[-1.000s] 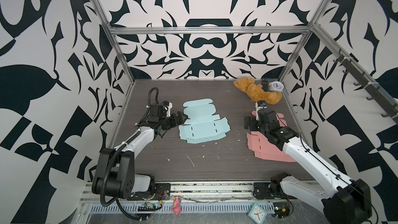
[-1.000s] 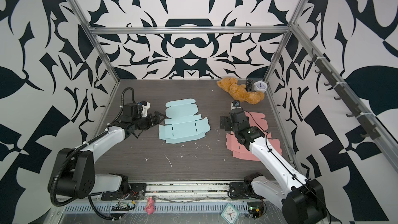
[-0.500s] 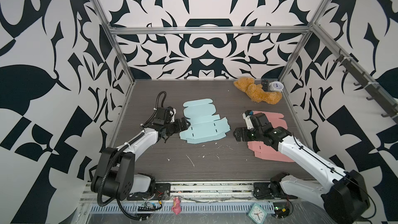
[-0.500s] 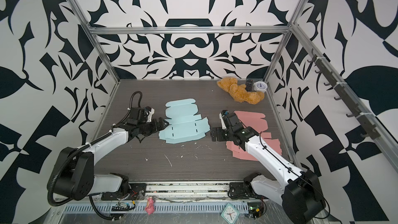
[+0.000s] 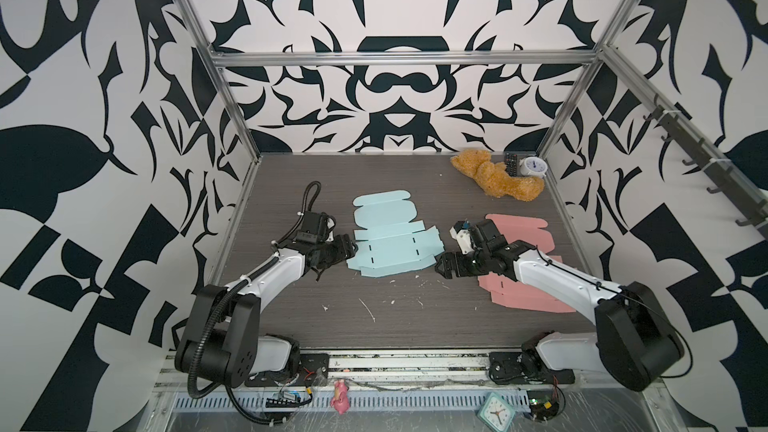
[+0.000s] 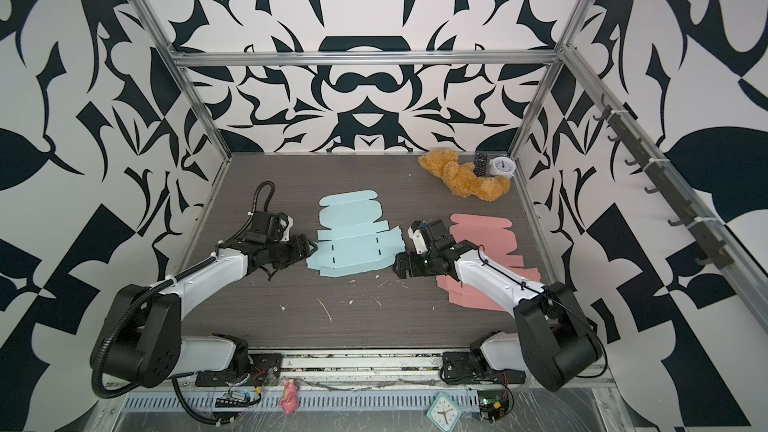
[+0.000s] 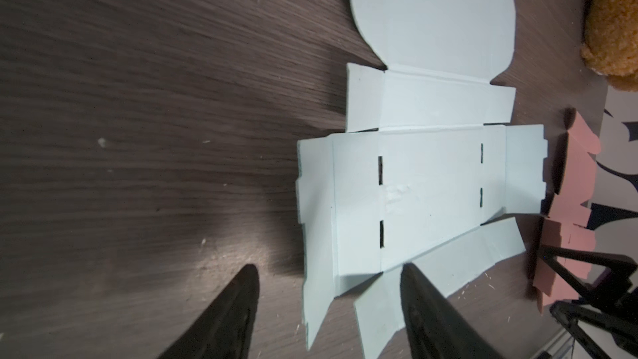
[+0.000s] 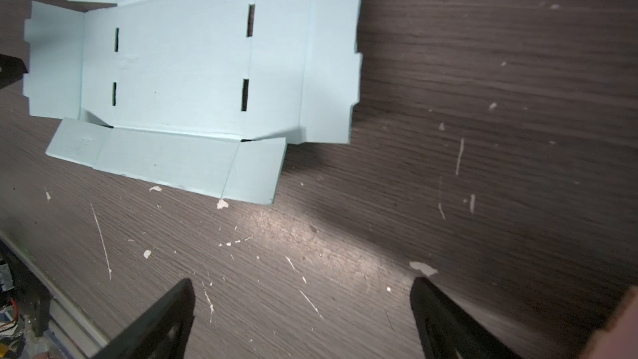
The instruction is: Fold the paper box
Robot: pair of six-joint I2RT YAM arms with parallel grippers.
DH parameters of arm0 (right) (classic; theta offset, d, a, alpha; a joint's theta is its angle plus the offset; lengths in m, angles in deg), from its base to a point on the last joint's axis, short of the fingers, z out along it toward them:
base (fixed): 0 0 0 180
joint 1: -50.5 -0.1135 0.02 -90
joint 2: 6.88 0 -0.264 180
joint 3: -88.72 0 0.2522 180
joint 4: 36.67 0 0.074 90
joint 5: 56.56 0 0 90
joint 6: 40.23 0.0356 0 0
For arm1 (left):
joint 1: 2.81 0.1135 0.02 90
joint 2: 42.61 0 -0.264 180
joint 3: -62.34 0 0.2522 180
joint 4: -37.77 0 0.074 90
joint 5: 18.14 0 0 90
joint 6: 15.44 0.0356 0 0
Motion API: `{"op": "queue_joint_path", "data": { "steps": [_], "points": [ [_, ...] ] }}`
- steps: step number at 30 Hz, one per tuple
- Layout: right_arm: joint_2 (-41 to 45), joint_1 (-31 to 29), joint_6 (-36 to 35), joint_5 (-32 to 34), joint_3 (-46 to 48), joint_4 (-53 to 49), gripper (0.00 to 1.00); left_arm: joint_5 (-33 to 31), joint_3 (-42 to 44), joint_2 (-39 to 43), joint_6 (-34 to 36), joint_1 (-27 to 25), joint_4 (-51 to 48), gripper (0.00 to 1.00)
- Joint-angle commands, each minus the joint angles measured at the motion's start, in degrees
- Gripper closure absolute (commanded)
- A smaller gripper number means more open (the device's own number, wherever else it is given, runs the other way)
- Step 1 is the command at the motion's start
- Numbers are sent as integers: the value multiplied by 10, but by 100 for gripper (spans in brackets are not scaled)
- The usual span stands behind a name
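The paper box (image 5: 390, 243) (image 6: 353, 243) is a flat light blue blank lying unfolded mid-table. My left gripper (image 5: 348, 251) (image 6: 309, 249) sits low at its left edge. In the left wrist view the left gripper (image 7: 328, 271) is open; the corner of the side flap (image 7: 317, 288) lies between its fingers, one finger (image 7: 238, 305) over bare table, the other finger (image 7: 424, 305) over the near flap. My right gripper (image 5: 440, 270) (image 6: 397, 270) hovers by the blank's right near corner. The right wrist view shows this gripper (image 8: 302, 284) open wide over bare wood, short of the box (image 8: 193, 63).
A pink flat blank lies at the right under my right arm. A brown teddy bear (image 5: 494, 180), a remote (image 5: 512, 164) and a small white clock (image 5: 534, 167) sit at the back right corner. Paper scraps (image 5: 368, 309) litter the front.
My left gripper slid toward the front by the blue blank's left edge and its jaws narrowed. My right gripper swung left off the pink blank toward the blank's right near corner.
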Motion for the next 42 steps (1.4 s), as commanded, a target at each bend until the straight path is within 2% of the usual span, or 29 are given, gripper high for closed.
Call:
{"op": "queue_joint_path", "data": {
  "steps": [1,13,21,26,34,42],
  "points": [
    [-13,-3,-9,-25,-15,30,1,-8,-19,-30,-7,-1,-7,42],
    [-80,-3,-17,-46,-38,64,8,14,-7,-59,-37,-1,31,70],
    [-106,-3,-14,-52,-50,84,15,21,-2,-40,-35,-1,23,83],
    [-125,-3,-13,-52,-58,97,18,30,9,-27,-40,-2,22,85],
    [-154,-2,-19,-56,-81,106,30,33,27,-5,-47,-8,22,88],
    [-187,1,-20,-59,-103,120,52,31,57,29,-63,-15,22,88]
  ]
}}
